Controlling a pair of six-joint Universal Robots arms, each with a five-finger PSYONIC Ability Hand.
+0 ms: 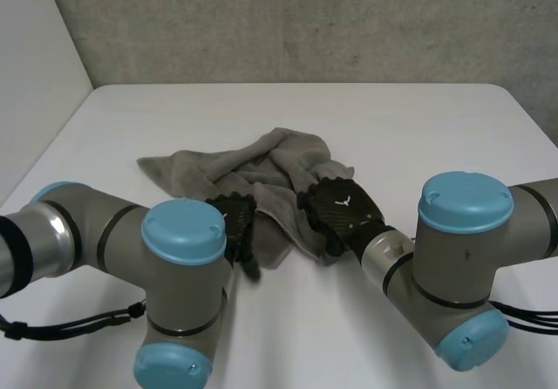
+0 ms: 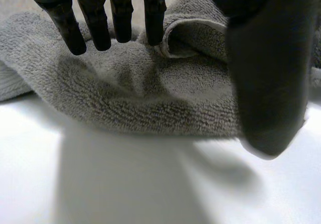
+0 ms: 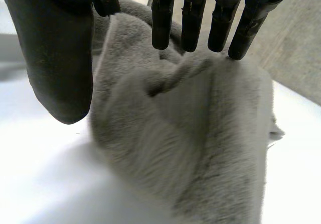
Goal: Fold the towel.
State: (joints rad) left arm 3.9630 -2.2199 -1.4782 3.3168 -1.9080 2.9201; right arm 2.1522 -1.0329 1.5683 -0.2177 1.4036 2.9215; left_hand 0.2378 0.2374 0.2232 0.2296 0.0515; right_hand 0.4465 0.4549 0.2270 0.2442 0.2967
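Crumpled grey terry towel (image 1: 253, 167) on white surface (image 1: 418, 127); left hand (image 1: 234, 223) at its 7 o'clock, right hand (image 1: 336, 214) at 5, fingers released, probably poised to grip its edge

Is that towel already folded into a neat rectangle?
No, the grey towel lies crumpled in a loose heap with uneven ridges on the white table.

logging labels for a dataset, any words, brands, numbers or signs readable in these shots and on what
No text can be read in any view.
Small white mark on the back of the right hand: too small to read as letters or a logo.
The towel, the left hand and the table: no print, tag or number visible.
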